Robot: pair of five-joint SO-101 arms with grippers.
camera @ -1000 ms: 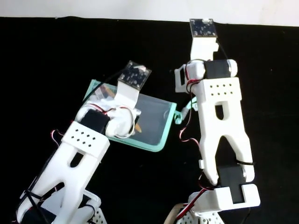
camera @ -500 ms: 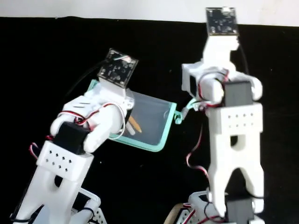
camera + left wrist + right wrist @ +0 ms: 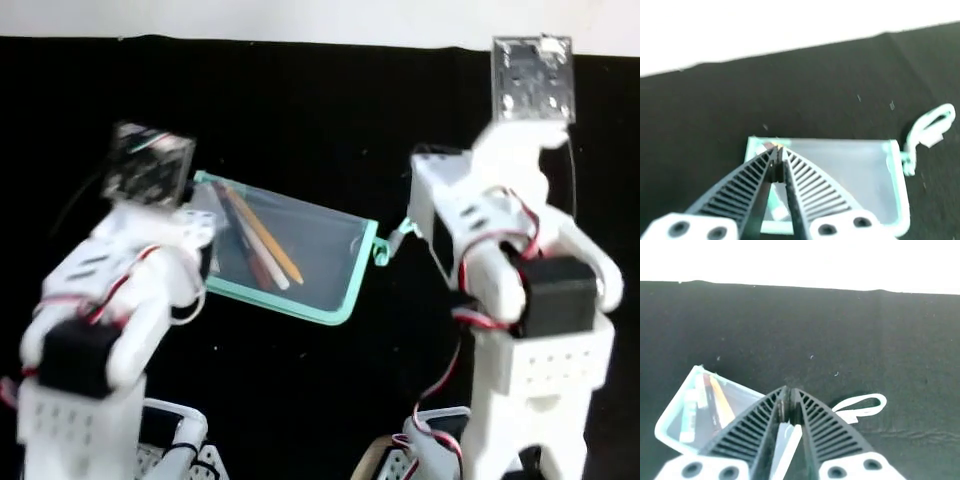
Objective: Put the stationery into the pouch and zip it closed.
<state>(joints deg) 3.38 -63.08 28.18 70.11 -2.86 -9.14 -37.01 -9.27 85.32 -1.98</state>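
spanning the scene, black table [image 3: 300,110] with left arm [image 3: 110,310] and right arm [image 3: 520,290] raised at either side. clear pouch [image 3: 320,265] with mint edging lies flat on the table between the arms, nearer the left one. pencils [image 3: 265,240] and other sticks sit inside it at the end toward the left arm. pouch strap [image 3: 395,240] curls on the table toward the right arm. left gripper [image 3: 778,150] is clenched on nothing, pointing at the pouch. right gripper [image 3: 788,391] is also clenched, empty, off the pouch. can't tell if the zip is done.
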